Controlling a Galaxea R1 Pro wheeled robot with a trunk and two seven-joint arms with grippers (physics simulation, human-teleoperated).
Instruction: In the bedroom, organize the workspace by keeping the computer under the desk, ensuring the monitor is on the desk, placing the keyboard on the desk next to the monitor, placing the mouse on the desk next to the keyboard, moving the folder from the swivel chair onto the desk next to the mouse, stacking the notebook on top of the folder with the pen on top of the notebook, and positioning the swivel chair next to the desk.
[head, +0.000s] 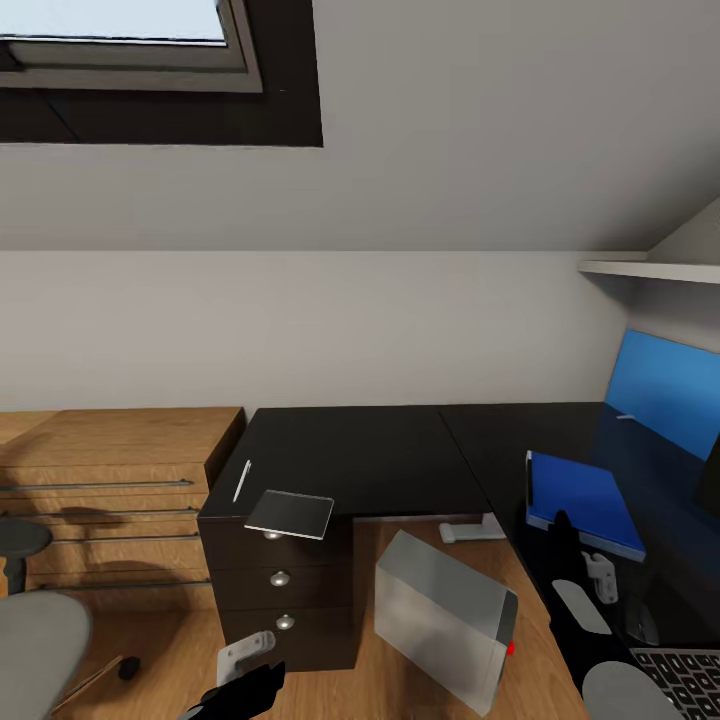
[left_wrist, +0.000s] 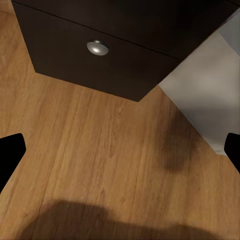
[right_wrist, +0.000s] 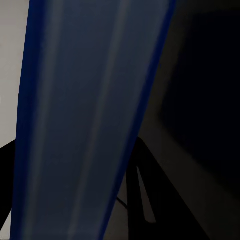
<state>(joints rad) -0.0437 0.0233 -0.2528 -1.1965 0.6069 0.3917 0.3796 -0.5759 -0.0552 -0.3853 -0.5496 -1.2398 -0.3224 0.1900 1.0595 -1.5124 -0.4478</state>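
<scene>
A blue folder (head: 590, 497) hangs tilted just above the black desk (head: 370, 455) at the right, and my right gripper (head: 563, 530) is shut on its near edge. The right wrist view is crossed by the folder (right_wrist: 85, 120) at close range. A thin white pen (head: 241, 481) and a grey notebook (head: 290, 513) lie on the desk's left end, above the drawers. The grey computer tower (head: 445, 620) stands tilted on the floor beside the drawers. The monitor's blue screen (head: 665, 390) is at the far right and the keyboard (head: 685, 680) at the bottom right. My left gripper (head: 245, 690) is open, low over the floor.
The drawer unit (head: 280, 590) with round knobs (left_wrist: 97, 48) is just ahead of my left gripper, over wooden floor (left_wrist: 100, 160). The swivel chair's grey seat (head: 35, 640) is at the bottom left. A wooden dresser (head: 110, 470) stands left of the desk, and a shelf (head: 650, 268) hangs above the monitor.
</scene>
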